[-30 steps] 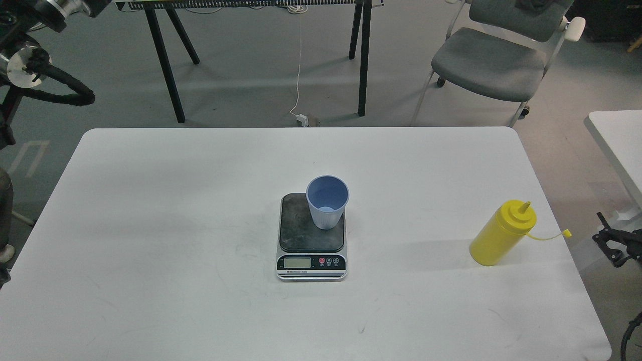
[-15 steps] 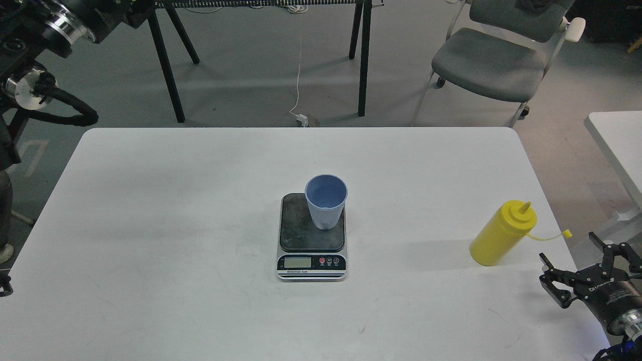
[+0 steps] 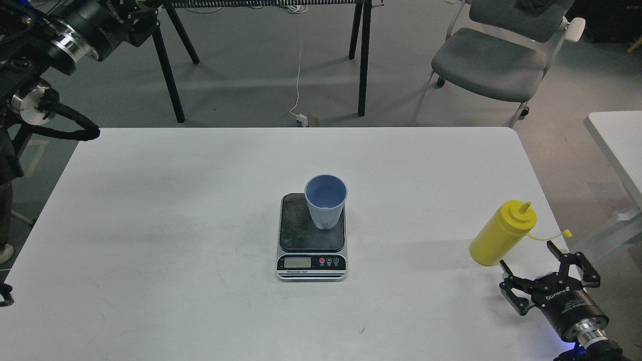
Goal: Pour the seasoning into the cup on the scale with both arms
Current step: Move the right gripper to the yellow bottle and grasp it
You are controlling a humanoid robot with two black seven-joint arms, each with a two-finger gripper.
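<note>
The left gripper [image 3: 143, 22] hangs high at the top-left, off the tabletop [image 3: 150, 225] and well apart from everything; it is seen dark and partly cut, so I cannot tell how its fingers stand; swinging in fast, it could knock the cup [image 3: 326, 201], which stands light and upright near the back right of the scale [image 3: 311, 235]; a nudge could slide it off the platform; the seasoning [image 3: 502, 233] stands near the tabletop's right edge; the right gripper [image 3: 549, 273], fingers spread wide, sits just beside it; a glancing approach could tip it over the edge or snag its tethered cap.

left hand [image 3: 143, 22] – fingers indistinct, dark
</note>
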